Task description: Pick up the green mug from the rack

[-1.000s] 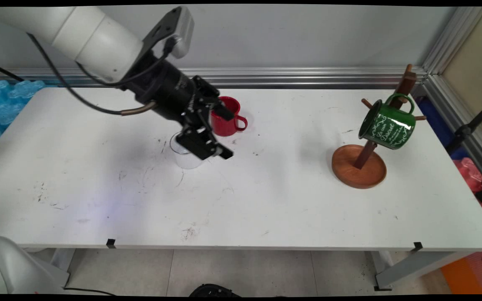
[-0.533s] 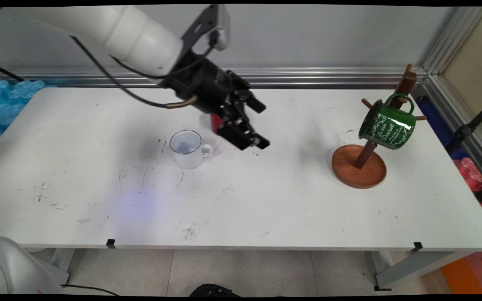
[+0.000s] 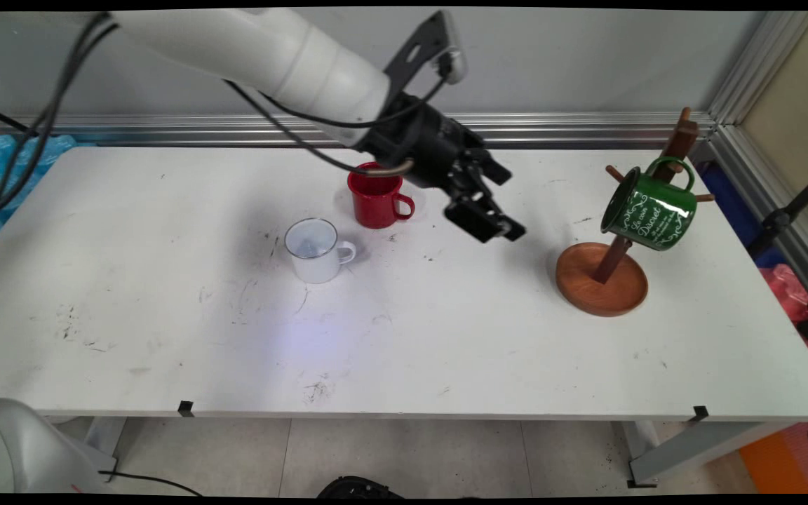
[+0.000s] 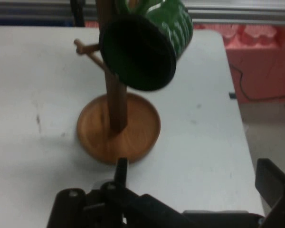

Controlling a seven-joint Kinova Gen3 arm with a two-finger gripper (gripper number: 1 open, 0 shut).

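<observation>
Our gripper (image 3: 509, 203) hangs empty above the white table (image 3: 446, 337), its fingers spread wide, between the red mug (image 3: 376, 200) and the wooden mug tree (image 3: 601, 280), touching neither. We see the hand view looking straight at the tree, where a green mug (image 3: 649, 207) hangs tilted by its handle from a peg. Smallest, the white mug (image 3: 314, 251) stands upright, just in front of the red one and well apart from the gripper.

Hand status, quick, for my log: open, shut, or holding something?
Hand: open and empty, in the air between the red mug and the mug tree.
</observation>
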